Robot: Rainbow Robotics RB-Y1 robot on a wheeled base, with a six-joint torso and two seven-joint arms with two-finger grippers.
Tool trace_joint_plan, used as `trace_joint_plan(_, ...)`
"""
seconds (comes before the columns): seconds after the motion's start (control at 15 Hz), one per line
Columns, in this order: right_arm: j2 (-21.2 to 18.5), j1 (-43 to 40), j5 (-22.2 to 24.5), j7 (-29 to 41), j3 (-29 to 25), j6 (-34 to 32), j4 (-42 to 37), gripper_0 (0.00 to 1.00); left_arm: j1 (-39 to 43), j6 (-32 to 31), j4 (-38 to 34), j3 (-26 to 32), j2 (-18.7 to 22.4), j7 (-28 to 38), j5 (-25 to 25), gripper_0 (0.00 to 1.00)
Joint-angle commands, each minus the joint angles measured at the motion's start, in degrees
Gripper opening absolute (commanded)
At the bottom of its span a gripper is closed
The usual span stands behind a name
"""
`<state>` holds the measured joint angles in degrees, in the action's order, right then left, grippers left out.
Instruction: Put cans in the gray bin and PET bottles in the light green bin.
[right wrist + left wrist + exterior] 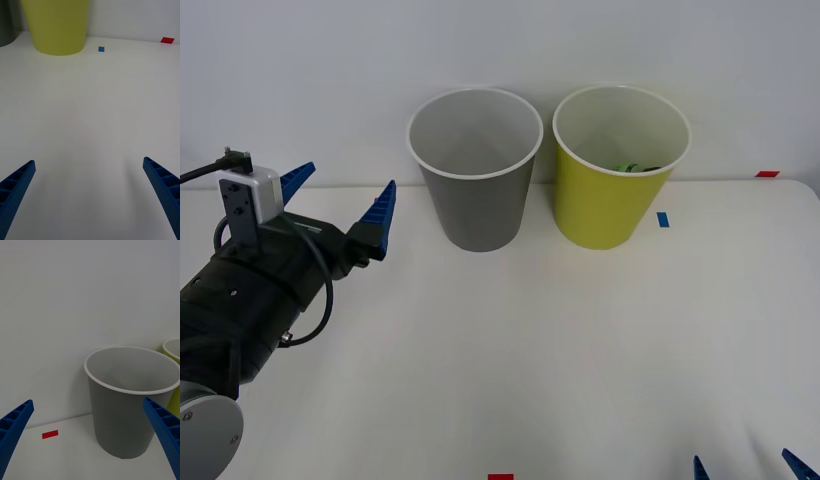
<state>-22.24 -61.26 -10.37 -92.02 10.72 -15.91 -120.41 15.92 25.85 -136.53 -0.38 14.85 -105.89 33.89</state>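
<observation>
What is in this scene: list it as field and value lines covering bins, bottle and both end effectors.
gray bin: upright on table, left of the green one
light green bin: upright, beside gray bin
PET bottle: green bit visible inside light green bin
left end effector: open, raised left of gray bin, holding nothing
right end effector: open, low at table's near right edge
tape marks: blue, red

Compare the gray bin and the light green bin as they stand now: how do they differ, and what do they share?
The gray bin is dark gray; the light green bin is yellow-green. The gray bin stands to the robot's left of the light green bin, nearer the open left hand. A bit of green shows inside the light green bin; the gray bin's visible inside looks bare. Both are upright, round, tapered, white-rimmed and similar in size.
</observation>
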Motion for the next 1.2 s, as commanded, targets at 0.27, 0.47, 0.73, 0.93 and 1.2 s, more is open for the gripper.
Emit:
trace_joint_plan(0.27, 0.00, 0.00, 0.00, 0.00, 0.00, 0.00, 0.00, 1.00, 11.33, -8.00, 0.12, 0.73, 0.88, -0.55, -0.84, 1.00)
trace_joint_plan(0.47, 0.00, 0.00, 0.00, 0.00, 0.00, 0.00, 0.00, 1.00, 15.37, -11.78, 0.91, 0.55, 0.79, 0.24, -2.60, 1.00)
trace_joint_plan(0.73, 0.00, 0.00, 0.00, 0.00, 0.00, 0.00, 0.00, 1.00, 17.04, -21.45, 6.71, -2.17, 2.29, 1.21, -8.23, 1.00)
trace_joint_plan(0.93, 0.00, 0.00, 0.00, 0.00, 0.00, 0.00, 0.00, 1.00, 17.74, -29.63, 13.13, -5.07, 3.52, 2.70, -11.13, 1.00)
trace_joint_plan(1.2, 0.00, 0.00, 0.00, 0.00, 0.00, 0.00, 0.00, 1.00, 20.12, -34.99, 18.23, -6.92, 3.87, 10.61, -17.98, 1.00)
